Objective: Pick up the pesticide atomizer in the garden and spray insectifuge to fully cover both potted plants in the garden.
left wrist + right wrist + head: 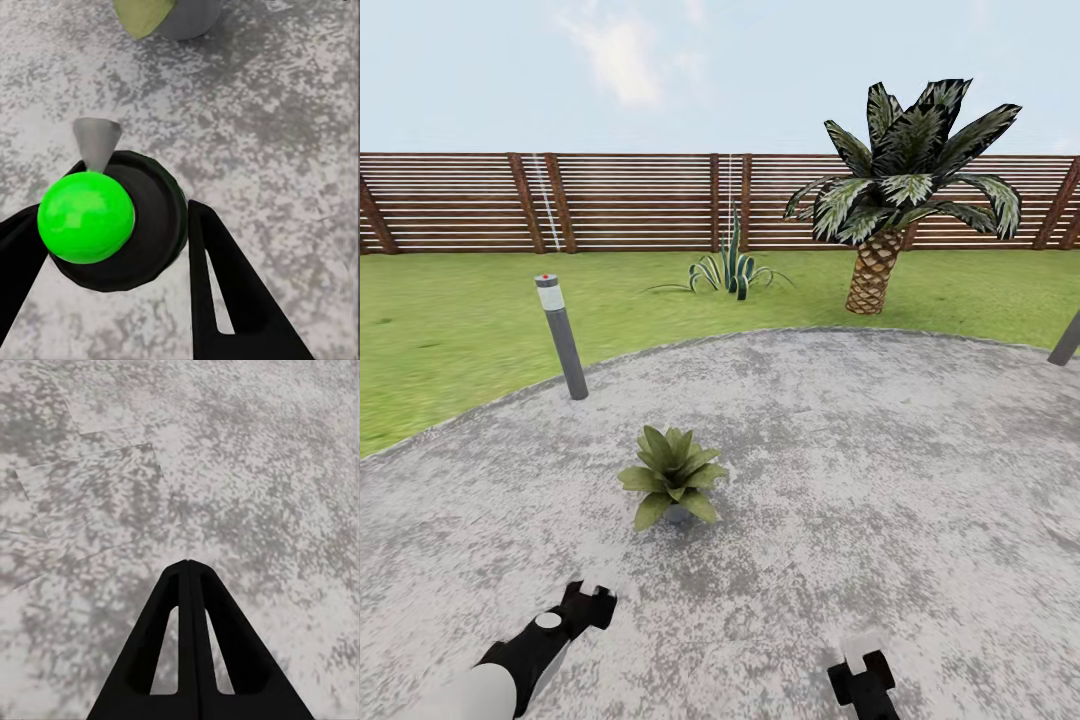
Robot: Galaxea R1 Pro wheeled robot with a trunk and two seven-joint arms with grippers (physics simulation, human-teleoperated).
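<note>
On the grey patio [880, 450], fence [630, 200] and palm [900, 180] behind, one potted plant [673, 472] sits just ahead of my left gripper [112, 240], which pinches the sprayer [112, 221]. My right gripper [188, 577] is pressed together, holding nothing.

white left arm [470, 690], black wrist, black triangular jaws

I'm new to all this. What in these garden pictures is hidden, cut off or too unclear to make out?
- Potted plant, head view: its pot is almost wholly hidden under its own leaves.
- Same plant, left wrist view: cut off by the picture edge; just a leaf and some grey pot show.
- Atomizer in the left gripper, left wrist view: seen end-on, so its body is hidden behind its own green cap.
- Second post, head view: cut off by the right edge.
</note>
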